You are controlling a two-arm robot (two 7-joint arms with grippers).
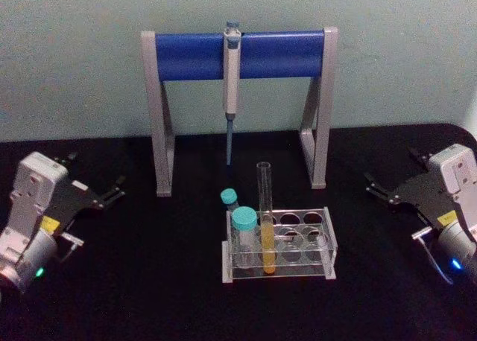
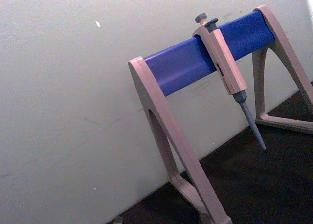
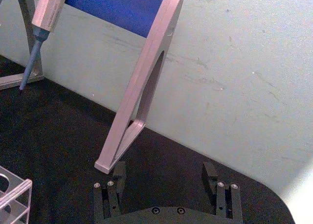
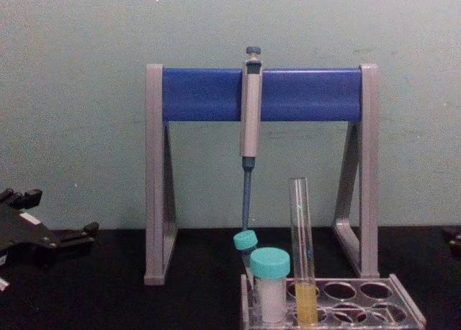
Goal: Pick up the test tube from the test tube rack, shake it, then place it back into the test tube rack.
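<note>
The tube [image 1: 264,207] is seen upright in the rack [image 1: 332,246], just beside two teal-capped vials [image 1: 244,229] at the rack's left end, with yellow liquid in its lower part. The rack is set on the black table [image 1: 149,281] in front of the stand [image 1: 186,56]. The left gripper [image 1: 95,171] is held at the table's left and the right gripper [image 1: 390,168] at its right, both well apart from the rack. The fingers of each are spread wide and empty.

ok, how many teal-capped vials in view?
2. Front vial stands at the test tube rack's left end, beside the test tube; rear vial sits behind it, whether in a hole is unclear.
</note>
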